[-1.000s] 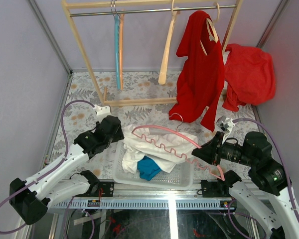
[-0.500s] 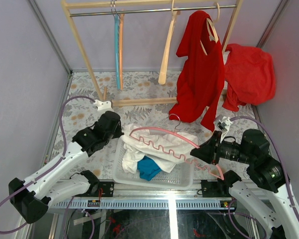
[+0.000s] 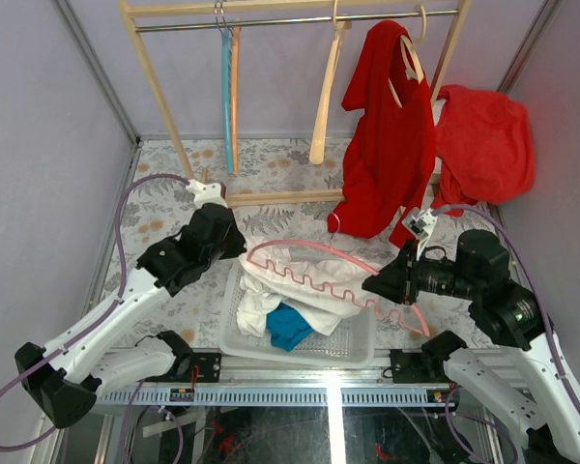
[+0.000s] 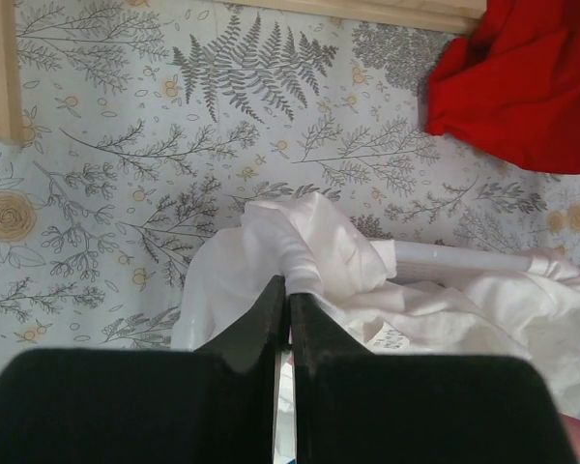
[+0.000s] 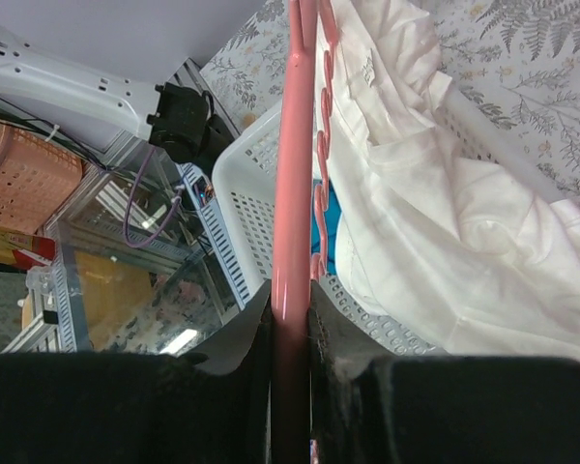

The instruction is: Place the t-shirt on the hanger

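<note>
My left gripper [image 4: 288,290] fingers pinch a t-shirt [image 4: 329,246] fold at the basket [image 5: 240,208] far-left corner; my right gripper [image 5: 292,311] clamps the hanger [image 5: 295,145] arm.

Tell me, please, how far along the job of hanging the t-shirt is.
Done: the right fingers clamp the pink hanger above the basket. In hand: the left fingers are shut on a fold of the white t-shirt. Left: the shirt lies heaped in the basket, none of it on the hanger.
</note>
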